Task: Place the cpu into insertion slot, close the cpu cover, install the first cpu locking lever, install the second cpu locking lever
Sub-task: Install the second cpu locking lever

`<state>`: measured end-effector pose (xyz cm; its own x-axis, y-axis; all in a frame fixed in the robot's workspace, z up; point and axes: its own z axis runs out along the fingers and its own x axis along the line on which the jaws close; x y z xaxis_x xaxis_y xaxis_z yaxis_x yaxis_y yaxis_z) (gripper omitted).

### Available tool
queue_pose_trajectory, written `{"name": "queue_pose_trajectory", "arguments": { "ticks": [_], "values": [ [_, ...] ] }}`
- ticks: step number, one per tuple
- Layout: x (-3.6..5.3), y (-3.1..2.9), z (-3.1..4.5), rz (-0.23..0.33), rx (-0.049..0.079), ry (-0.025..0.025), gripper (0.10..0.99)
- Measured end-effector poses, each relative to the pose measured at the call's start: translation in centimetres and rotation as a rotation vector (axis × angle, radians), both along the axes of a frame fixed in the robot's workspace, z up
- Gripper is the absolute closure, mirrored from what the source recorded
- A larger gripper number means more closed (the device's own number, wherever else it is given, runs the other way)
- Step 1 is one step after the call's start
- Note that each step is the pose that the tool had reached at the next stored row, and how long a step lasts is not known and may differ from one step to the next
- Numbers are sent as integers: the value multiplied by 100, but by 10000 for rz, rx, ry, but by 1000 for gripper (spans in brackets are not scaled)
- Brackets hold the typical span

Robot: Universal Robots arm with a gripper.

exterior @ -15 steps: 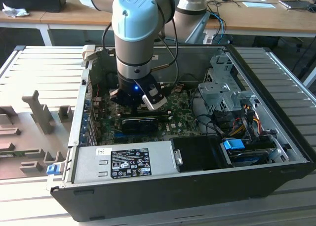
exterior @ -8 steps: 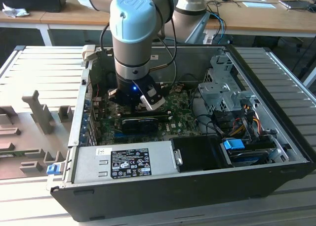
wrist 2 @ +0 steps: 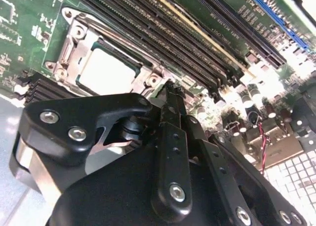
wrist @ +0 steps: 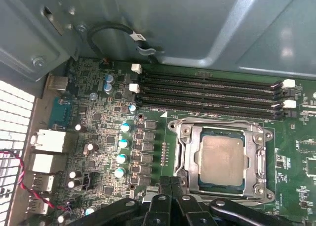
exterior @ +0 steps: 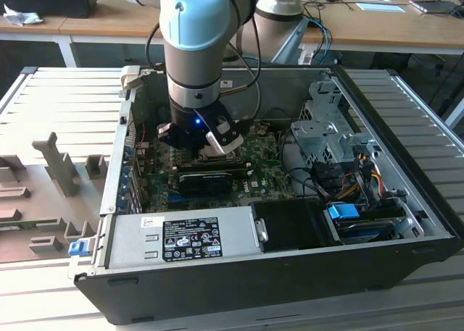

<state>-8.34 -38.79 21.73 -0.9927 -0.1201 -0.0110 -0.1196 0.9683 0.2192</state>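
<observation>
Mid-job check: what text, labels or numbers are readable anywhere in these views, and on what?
Power supply label, exterior view: print too small to read.
Cable tag, first wrist view: unreadable.
Motherboard markings, both wrist views: too small to read.
Nothing legible to quote.

In the exterior view the arm hides the socket from us, and its upper part is cut off by the picture's edge. In the second wrist view the hand covers one edge of the cpu cover; its fingers are closed
</observation>
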Motion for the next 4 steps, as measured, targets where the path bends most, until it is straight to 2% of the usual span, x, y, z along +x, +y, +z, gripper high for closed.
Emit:
{"name": "queue_pose_trajectory", "arguments": {
  "ticks": [4],
  "values": [
    [0,1,7,0,2,-2,984]
  ]
}}
